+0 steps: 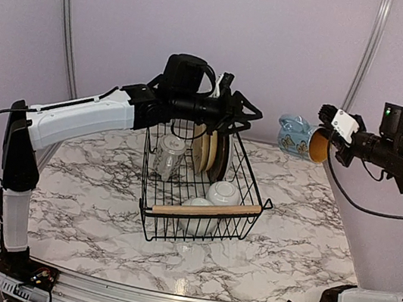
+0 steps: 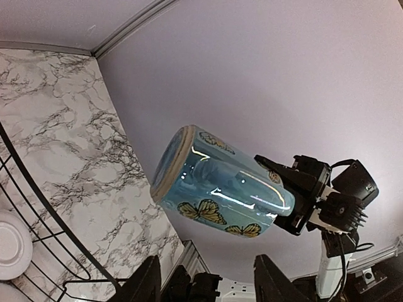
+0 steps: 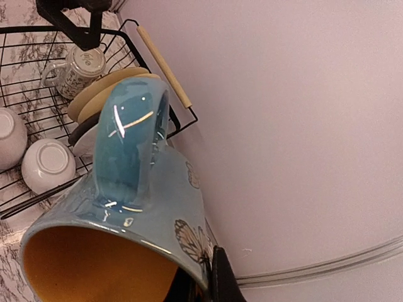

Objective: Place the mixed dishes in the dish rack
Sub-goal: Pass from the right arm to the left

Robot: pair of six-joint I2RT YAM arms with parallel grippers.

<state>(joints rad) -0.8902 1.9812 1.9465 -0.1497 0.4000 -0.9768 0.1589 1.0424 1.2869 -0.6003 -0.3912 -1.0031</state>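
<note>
A blue butterfly mug (image 1: 296,135) with an orange inside hangs in the air at the back right, lying on its side. My right gripper (image 1: 328,140) is shut on its rim (image 3: 211,283). My left gripper (image 1: 244,114) stands open above the far side of the dish rack (image 1: 254,205), pointing at the mug (image 2: 220,189), which is apart from its fingers (image 2: 145,283). In the black wire rack stand tan plates (image 1: 203,151) and a dark plate (image 1: 222,156), with another mug (image 1: 169,153) and two white bowls (image 1: 224,193) (image 1: 195,213).
A marble table (image 1: 81,186) carries the rack at its middle. The rack's wooden handle (image 1: 207,209) runs along its near side, and a second handle (image 3: 164,63) lies along its far edge. A lilac wall (image 1: 279,48) closes in behind.
</note>
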